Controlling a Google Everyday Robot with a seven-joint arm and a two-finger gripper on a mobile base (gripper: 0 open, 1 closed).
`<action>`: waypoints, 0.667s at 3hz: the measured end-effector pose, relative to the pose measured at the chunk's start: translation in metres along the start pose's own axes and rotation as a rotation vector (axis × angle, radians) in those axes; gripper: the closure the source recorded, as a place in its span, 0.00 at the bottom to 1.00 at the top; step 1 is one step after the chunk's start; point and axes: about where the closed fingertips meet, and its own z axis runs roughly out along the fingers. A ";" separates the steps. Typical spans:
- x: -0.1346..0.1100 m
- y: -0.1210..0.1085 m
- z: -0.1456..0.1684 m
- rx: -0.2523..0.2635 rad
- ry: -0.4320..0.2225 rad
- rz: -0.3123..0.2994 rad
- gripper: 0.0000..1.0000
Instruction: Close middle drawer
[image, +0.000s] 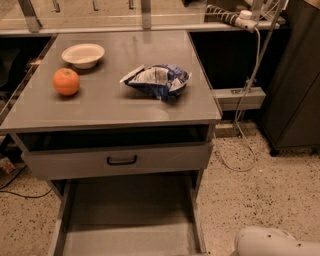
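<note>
The middle drawer (130, 220) is a long shallow grey tray pulled far out toward the camera below the cabinet top. Its front panel and handle are cut off by the bottom edge. Above it, the taller-fronted grey drawer (117, 161) with a black handle (122, 160) stands slightly out from the cabinet. The gripper is not in view. Only a white rounded part of the robot (275, 243) shows at the bottom right, to the right of the open tray and apart from it.
On the grey cabinet top (100, 107) lie an orange (66, 81), a white bowl (83, 54) and a blue-white chip bag (159, 80). A dark cabinet (295, 75) stands at the right, with cables (245, 115) and speckled floor (260, 190) between.
</note>
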 end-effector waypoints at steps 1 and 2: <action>-0.011 -0.016 0.022 -0.004 -0.030 0.034 1.00; -0.011 -0.016 0.022 -0.005 -0.030 0.034 1.00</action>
